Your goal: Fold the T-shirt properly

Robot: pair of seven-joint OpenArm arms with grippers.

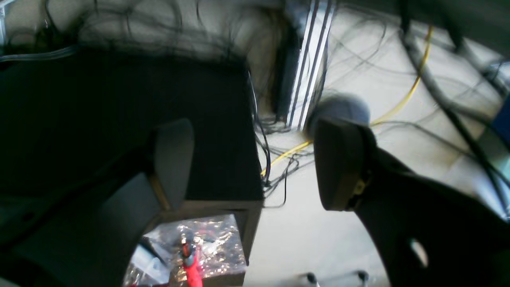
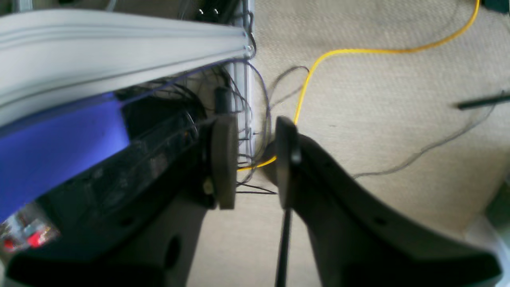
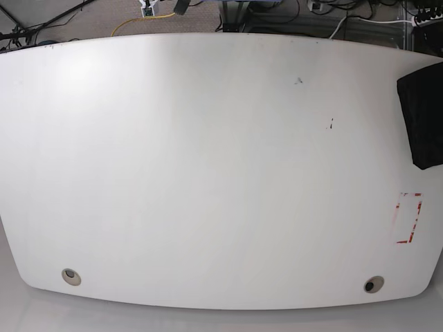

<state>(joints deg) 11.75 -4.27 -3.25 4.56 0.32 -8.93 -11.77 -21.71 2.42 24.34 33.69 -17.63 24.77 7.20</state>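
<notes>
T-shirt (image 3: 422, 116): black cloth at the far right edge of the white table (image 3: 208, 173) in the base view, partly cut off by the frame, lying flat.
Left gripper (image 1: 255, 163): jaws spread wide with nothing between them; it hangs off the table, looking down at the floor, a dark box and loose cables, among them a yellow cable (image 1: 402, 99). The view is blurred.
Right gripper (image 2: 253, 163): jaws stand a narrow gap apart, holding nothing; it points down at the beige carpet (image 2: 378, 119) beside a grey frame rail (image 2: 119, 44), with the yellow cable running past behind the fingertips.
Arms: neither shows in the base view; both are off the tabletop.
Table marks: a red dashed rectangle (image 3: 408, 218) near the right edge, just below the shirt.
</notes>
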